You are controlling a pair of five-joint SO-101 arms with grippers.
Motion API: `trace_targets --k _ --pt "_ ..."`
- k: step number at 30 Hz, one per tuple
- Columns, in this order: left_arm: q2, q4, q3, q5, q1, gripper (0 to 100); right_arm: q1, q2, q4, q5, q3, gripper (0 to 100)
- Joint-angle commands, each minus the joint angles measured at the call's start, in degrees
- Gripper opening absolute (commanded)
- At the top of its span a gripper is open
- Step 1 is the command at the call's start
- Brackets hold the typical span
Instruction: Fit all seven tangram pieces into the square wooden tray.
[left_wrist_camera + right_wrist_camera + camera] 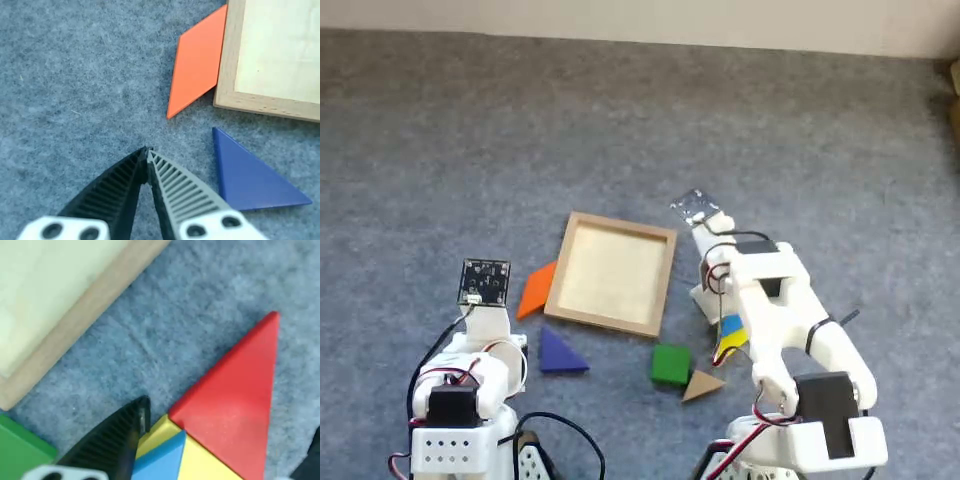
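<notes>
The square wooden tray lies mid-table with nothing in it. An orange parallelogram touches its left edge, and a blue triangle lies below that. In the left wrist view my left gripper is shut and holds nothing, on the carpet short of the orange parallelogram and the blue triangle. My right gripper is open and low beside the tray's right edge. A red triangle lies between its fingers, with a yellow piece and a light-blue piece next to it.
A green square and a tan triangle lie just below the tray's lower right corner, close to the right arm. Grey carpet stretches open behind and to the left of the tray.
</notes>
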Motion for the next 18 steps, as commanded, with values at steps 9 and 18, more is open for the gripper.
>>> trace_targets --k 9,18 --pt "-2.4 0.2 1.1 0.4 -0.7 1 2.6 0.9 -1.1 1.9 -2.7 28.8" --pt "-2.4 0.2 1.1 0.4 -0.7 1 2.8 1.0 -0.7 1.9 -4.4 21.7"
